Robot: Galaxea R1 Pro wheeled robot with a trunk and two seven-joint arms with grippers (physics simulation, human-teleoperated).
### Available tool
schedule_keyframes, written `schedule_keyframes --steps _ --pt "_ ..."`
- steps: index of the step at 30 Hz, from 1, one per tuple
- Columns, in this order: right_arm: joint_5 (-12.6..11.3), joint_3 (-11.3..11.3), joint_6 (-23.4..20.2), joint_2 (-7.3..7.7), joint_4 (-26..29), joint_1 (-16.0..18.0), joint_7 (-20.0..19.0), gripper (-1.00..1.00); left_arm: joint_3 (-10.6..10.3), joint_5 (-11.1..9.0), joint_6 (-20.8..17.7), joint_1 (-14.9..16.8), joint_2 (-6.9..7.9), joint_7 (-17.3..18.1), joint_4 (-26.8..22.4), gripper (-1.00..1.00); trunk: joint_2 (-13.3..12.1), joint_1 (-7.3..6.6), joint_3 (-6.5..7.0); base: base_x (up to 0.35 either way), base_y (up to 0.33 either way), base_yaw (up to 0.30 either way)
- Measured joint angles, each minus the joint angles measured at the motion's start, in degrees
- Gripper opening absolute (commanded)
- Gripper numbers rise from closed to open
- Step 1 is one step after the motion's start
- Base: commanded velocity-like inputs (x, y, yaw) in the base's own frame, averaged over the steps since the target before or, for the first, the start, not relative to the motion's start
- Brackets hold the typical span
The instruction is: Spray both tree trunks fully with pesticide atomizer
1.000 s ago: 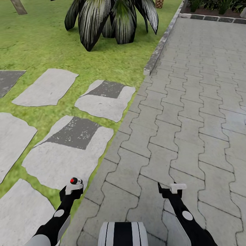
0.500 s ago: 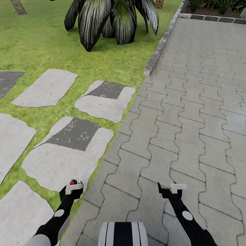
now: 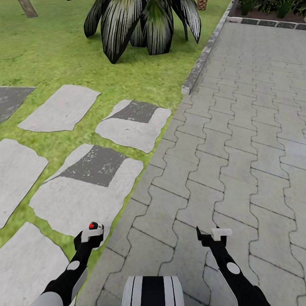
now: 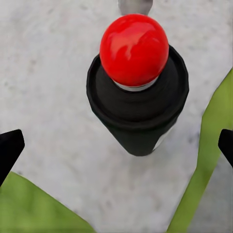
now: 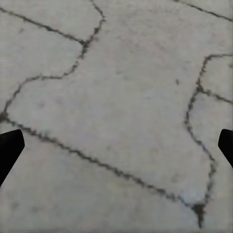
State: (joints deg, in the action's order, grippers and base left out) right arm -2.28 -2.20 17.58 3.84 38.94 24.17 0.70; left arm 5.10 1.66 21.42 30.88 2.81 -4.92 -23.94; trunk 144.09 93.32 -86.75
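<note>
The pesticide atomizer (image 4: 137,92), a black bottle with a round red cap, stands upright on a pale stepping stone (image 3: 80,199) near its grass edge. In the head view its red cap (image 3: 92,225) peeks out just past my left gripper (image 3: 90,234). That gripper (image 4: 116,145) hangs over it, open, with the fingertips (image 4: 9,145) wide of the bottle on both sides and not touching it. My right gripper (image 3: 214,234) is open over bare paving (image 5: 116,116). At the lawn's far left edge stands the foot of a pale grey-brown tree trunk (image 3: 27,7).
Several flat stepping stones (image 3: 61,108) lie in the grass on the left. Grey interlocking pavers (image 3: 238,140) cover the right, edged by a stone kerb (image 3: 199,63). A low dark spiky plant (image 3: 144,25) grows ahead, with a planting bed (image 3: 272,8) at the far right.
The whole head view has drifted a little, so the ground sits slightly further right; the camera moved. Both arms keep the same pose and both grippers stay open.
</note>
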Motion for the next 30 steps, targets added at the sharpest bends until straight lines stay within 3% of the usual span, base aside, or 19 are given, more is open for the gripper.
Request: schedule_keyframes --steps 30 --pt "0.0 0.0 0.0 0.02 -0.1 -0.1 0.0 1.00 -0.1 0.1 0.0 0.0 0.00 0.0 0.0 1.00 0.0 0.00 0.99 0.000 0.000 0.000"
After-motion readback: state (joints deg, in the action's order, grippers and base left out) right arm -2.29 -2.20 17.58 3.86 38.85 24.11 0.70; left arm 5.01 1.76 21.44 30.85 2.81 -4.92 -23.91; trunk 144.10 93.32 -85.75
